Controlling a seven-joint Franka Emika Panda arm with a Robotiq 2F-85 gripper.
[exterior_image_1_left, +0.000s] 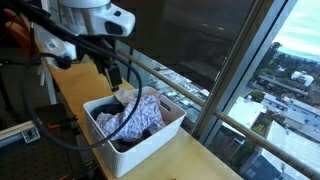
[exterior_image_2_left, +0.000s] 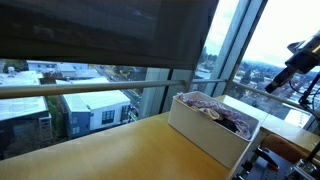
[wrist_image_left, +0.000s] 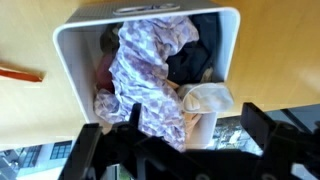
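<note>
A white bin (exterior_image_1_left: 170, 131) full of clothes stands on a wooden table by the window; it also shows in the other exterior view (exterior_image_2_left: 205, 132) and in the wrist view (wrist_image_left: 75, 70). A purple patterned cloth (wrist_image_left: 145, 75) lies on top, with dark cloth (wrist_image_left: 195, 55) and a cream piece (wrist_image_left: 205, 98) beside it. My gripper (exterior_image_1_left: 125, 82) hangs open and empty just above the bin's far edge. In the wrist view its fingers (wrist_image_left: 190, 122) are spread over the purple cloth and the bin's rim.
The wooden table (exterior_image_2_left: 110, 150) runs along tall windows with a metal rail (exterior_image_1_left: 190, 100). An orange object (wrist_image_left: 20, 73) lies on the table next to the bin. Cables and a stand (exterior_image_1_left: 40, 125) are at the table's end.
</note>
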